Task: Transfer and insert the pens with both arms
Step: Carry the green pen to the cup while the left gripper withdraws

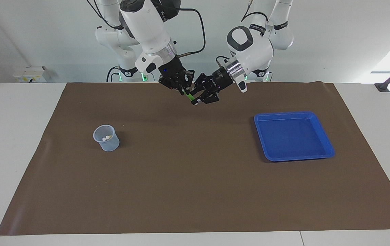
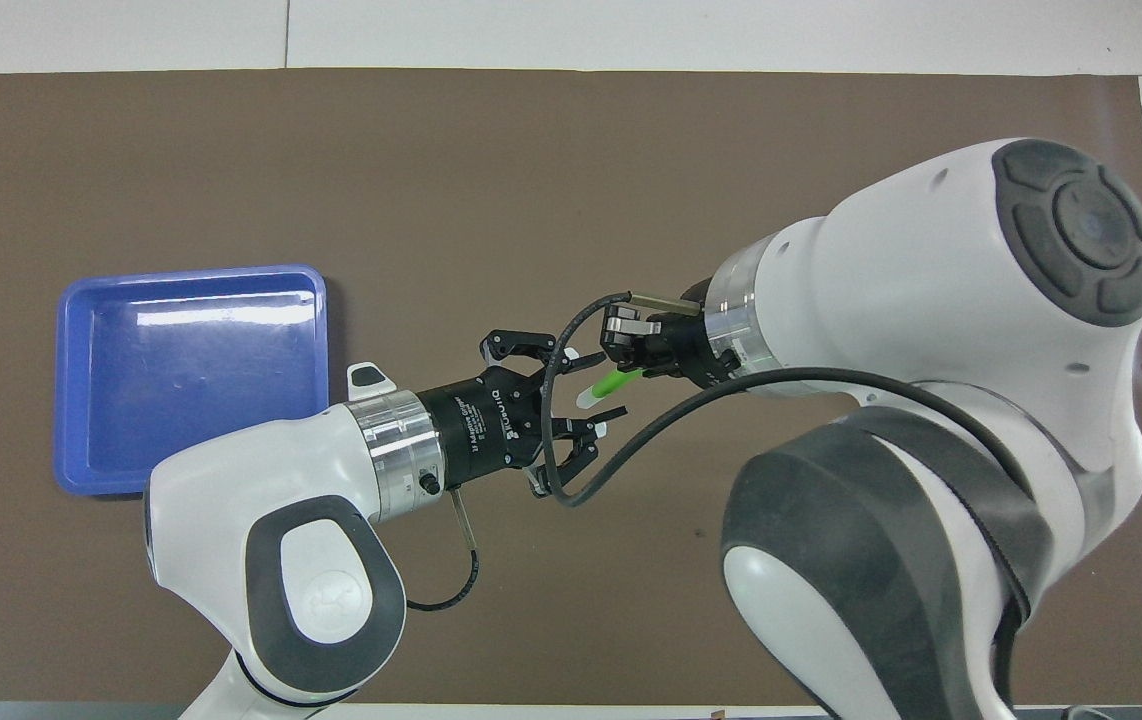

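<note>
Above the brown mat, the right gripper fingers clench the green pen; the left gripper fingers stand released around it.

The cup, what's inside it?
In the cup two pale pen ends poke up near the rim. Their colours are hidden by the cloudy wall.

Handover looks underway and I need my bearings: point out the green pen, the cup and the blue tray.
green pen [image 2: 614,381], overhead view, on its green barrel.
cup [image 1: 106,138], facing view, on its clear side wall.
blue tray [image 1: 324,131], facing view, on its rim.
</note>
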Robot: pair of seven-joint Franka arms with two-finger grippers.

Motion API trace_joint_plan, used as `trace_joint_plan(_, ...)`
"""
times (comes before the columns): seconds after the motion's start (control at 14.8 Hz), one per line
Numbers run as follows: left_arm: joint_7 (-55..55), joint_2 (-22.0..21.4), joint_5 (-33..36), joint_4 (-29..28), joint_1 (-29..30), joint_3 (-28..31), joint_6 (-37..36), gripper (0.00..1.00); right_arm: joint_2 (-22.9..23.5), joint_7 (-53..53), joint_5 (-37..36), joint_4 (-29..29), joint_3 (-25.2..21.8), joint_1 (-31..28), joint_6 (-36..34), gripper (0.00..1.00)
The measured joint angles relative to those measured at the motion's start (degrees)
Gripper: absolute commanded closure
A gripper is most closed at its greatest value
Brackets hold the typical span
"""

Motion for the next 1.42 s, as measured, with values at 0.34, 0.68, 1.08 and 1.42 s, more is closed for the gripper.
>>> trace_joint_plan(0.34, -0.17, -0.03, -0.06, 0.00, -0.24, 0.13, 0.54, 0.00, -0.13, -6.53, -7.07, -1.37, -2.64, -0.16, -0.46, 1.00)
trace_joint_plan(0.68, -0.34, -0.04, -0.09, -0.08, 0.17, 0.97, 0.59, 0.00, -2.93, -23.19, -13.27, -7.54, -11.62, -0.39, -0.54, 1.00)
trace_joint_plan(1.08, -0.15, -0.04, 6.22, -0.69, 7.32, 1.28, -3.54, 0.00, -4.62, -44.26, -14.37, -9.89, -24.39, -0.94, -0.56, 1.00)
trace_joint_plan(1.42, -0.06, 0.27, 27.41, -0.80, 14.71, 1.43, -13.77, 0.00, -7.17, -51.31, -14.37, -18.32, -28.45, -0.96, 7.86, 1.00)
